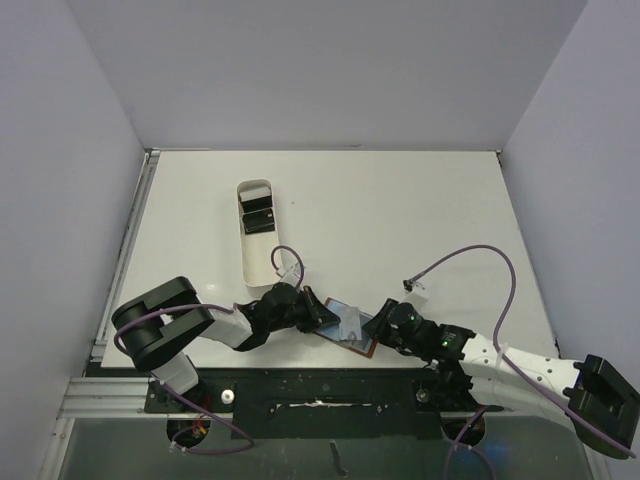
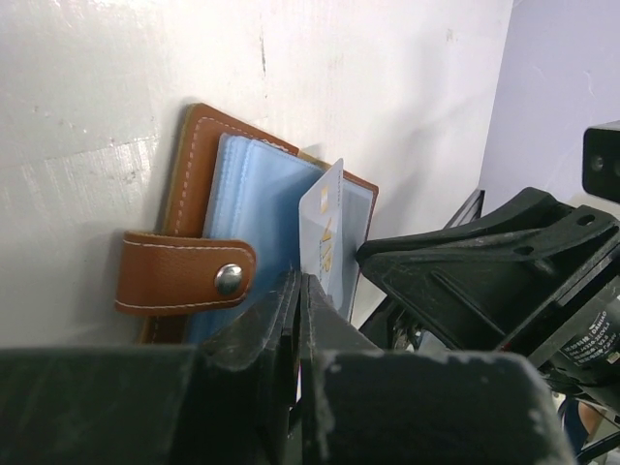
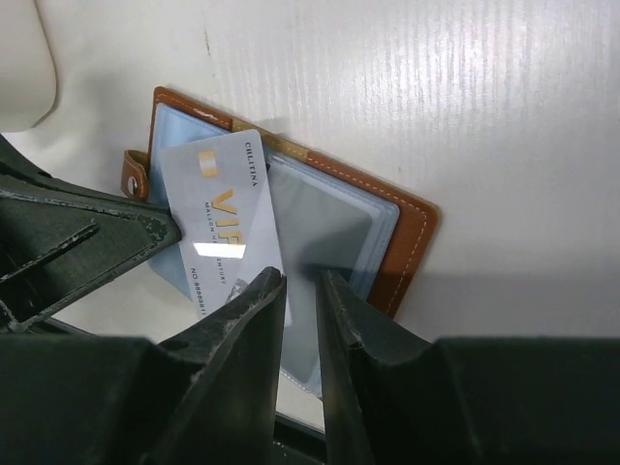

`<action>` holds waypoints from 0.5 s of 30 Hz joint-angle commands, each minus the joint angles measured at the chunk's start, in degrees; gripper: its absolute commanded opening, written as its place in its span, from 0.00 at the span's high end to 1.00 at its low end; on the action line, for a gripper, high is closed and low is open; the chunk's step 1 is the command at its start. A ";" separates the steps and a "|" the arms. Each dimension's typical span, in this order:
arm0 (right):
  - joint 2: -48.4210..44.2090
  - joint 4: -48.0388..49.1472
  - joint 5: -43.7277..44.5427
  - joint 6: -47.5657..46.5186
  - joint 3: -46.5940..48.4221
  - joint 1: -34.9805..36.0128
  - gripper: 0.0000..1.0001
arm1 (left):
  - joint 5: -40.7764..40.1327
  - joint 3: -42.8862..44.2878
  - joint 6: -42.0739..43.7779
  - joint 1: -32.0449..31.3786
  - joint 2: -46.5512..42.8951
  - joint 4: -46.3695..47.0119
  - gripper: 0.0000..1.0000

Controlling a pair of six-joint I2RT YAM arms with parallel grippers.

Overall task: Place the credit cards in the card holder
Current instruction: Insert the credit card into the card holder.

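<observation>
left gripper point(image 2: 298, 283) clamped shut on the pale vip card point(image 3: 218, 208) over the open card holder point(image 3: 412, 228); right gripper point(image 3: 295, 283) jaws slightly apart at its pocket, grip unclear; holder sits bottom centre at the near edge of the table point(image 1: 420, 210), open room above; dark cards point(image 1: 258, 215) in the tray point(image 1: 250, 265), upper left

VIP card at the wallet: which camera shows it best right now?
Right wrist: the VIP card faces the camera, gold lettering readable, over the open card holder. Left wrist shows it nearly edge-on, rising from the shut left gripper. Top external shows only a pale patch.
</observation>
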 commanded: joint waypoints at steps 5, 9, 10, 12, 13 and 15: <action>1.10 -6.78 5.50 0.72 2.10 0.32 0.77 | 3.53 3.69 3.95 0.55 -0.13 -0.97 1.00; 4.42 -5.08 5.87 -3.26 2.85 -2.01 0.77 | 5.10 6.22 6.64 1.61 0.44 -6.33 1.00; 4.89 -3.80 5.34 -4.85 2.73 -2.97 0.77 | 5.51 6.83 7.11 1.89 0.74 -7.10 1.00; 5.66 -1.29 5.06 -7.89 2.47 -5.01 0.77 | 6.09 7.80 8.13 2.75 1.15 -8.38 1.00; 6.13 0.79 4.60 -9.82 2.25 -6.35 0.77 | 6.18 8.14 8.53 2.99 1.22 -8.54 1.00; 7.48 3.40 2.43 -13.54 2.33 -9.68 0.78 | 6.39 8.93 9.47 3.52 1.34 -9.42 1.00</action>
